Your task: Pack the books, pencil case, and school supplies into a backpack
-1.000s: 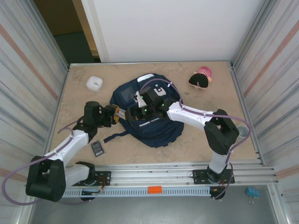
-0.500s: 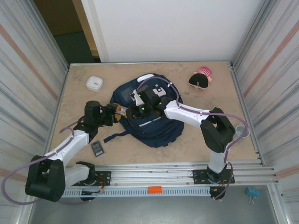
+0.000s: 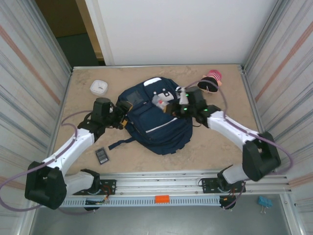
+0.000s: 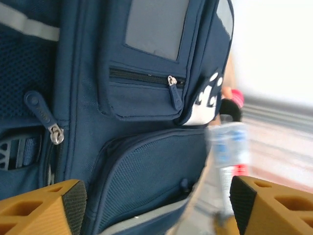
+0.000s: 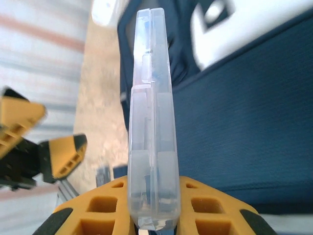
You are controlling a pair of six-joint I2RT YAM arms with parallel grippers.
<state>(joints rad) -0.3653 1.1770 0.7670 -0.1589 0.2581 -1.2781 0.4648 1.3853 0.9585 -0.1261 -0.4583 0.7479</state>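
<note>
Wrist view: right gripper point(image 5: 152, 208) clamps a clear case point(image 5: 150, 122) (overhead, a speck).

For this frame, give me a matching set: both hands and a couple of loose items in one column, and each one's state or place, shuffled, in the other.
Things:
1. left hand
2. right hand
3. black flat rectangle
4. pink and black item

States or places:
A. shut on a clear plastic case held upright on its edge
B. open, holding nothing, at the left side of the backpack
C. on the table near the far right corner
D. flat on the table at the near left, apart from the backpack

Pairs: 1-B, 2-A, 3-D, 4-C
</note>
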